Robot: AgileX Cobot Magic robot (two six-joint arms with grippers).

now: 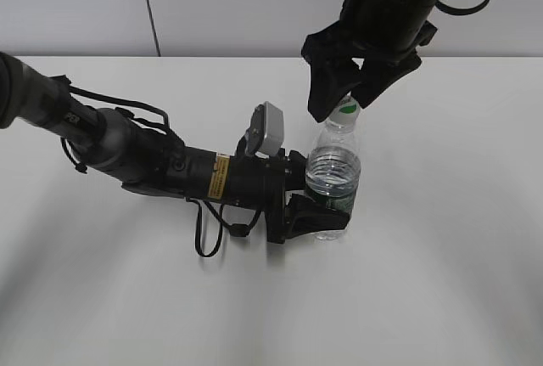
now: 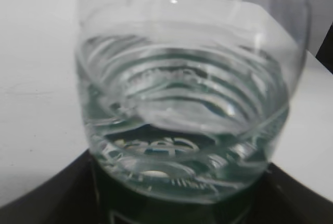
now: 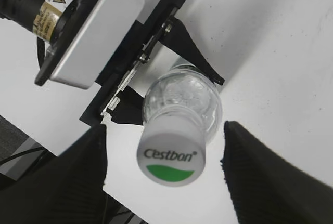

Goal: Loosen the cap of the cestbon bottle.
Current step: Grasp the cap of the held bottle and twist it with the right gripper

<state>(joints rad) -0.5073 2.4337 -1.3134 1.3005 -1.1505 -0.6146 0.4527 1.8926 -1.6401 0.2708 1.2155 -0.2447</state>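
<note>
The cestbon bottle (image 1: 333, 166) stands upright on the white table, clear with water and a dark green label band low down. My left gripper (image 1: 318, 213) is shut on its lower body; the left wrist view shows the bottle (image 2: 187, 104) filling the frame. The white cap (image 1: 345, 112) with a green patch sits on the neck. My right gripper (image 1: 344, 98) hangs open just above the cap. In the right wrist view the cap (image 3: 170, 156) reads "Cestbon" and lies between the two open fingers (image 3: 166, 167), touching neither.
The left arm (image 1: 153, 158) lies low across the table from the left, with its white wrist camera (image 1: 267, 128) near the bottle. A black cable loop (image 1: 212, 230) hangs beside it. A grey wall runs behind the table.
</note>
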